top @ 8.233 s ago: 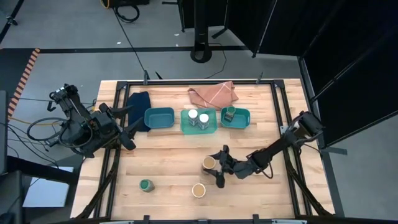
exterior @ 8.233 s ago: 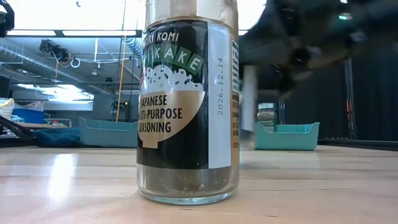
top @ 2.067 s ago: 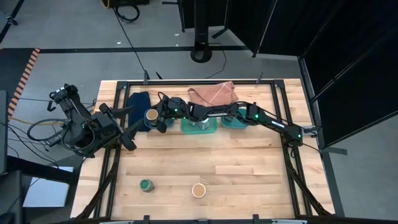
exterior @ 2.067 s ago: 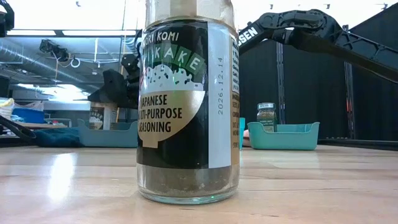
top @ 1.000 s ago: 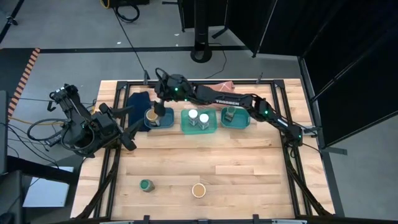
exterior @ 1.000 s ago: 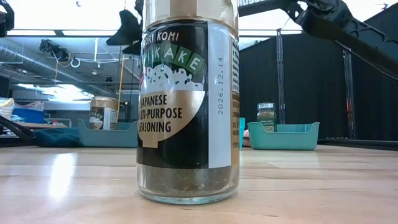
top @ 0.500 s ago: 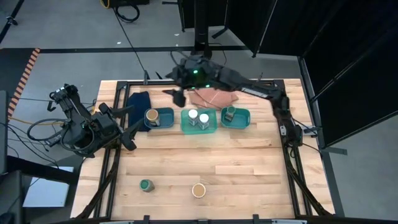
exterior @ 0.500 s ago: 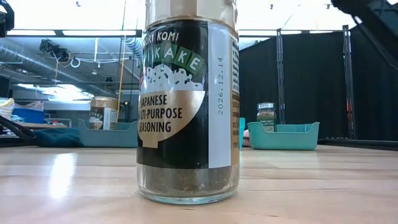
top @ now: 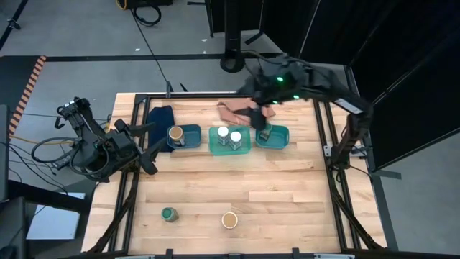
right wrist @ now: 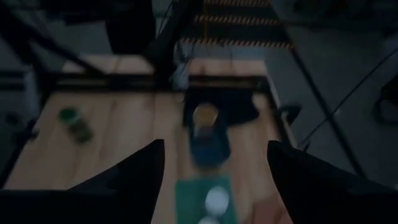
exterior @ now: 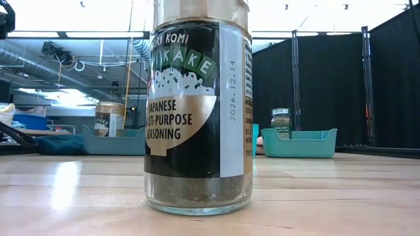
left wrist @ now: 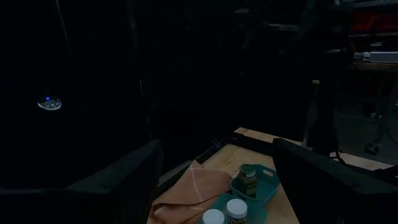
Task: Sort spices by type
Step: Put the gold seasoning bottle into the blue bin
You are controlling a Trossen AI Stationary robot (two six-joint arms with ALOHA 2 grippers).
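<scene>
Your right gripper [top: 256, 115] is spread and empty, raised above the far edge near the tan cloth [top: 237, 109]. Sorted so far: tan-lidded jar [top: 175, 134] in the left tray [top: 192, 130], two white-lidded jars [top: 228, 136] in the middle tray, green-lidded jar [top: 266, 132] in the right one. Still loose up front (next pick, probably): another green-lidded jar [top: 168, 214] and the furikake jar [top: 230, 219]. Left gripper [top: 152, 146] parked at the left edge, spread.

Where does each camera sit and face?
High view: overhead, straight down on both arms; right end effector raised.
Low view: table height, level across; front tan-lidded jar close up, no arm.
Left wrist view: past left end effector toward the trayed green-lidded jar.
Right wrist view: down past its fingers at the trayed tan-lidded jar.
Shared: high and low views show both trayed jars.
</scene>
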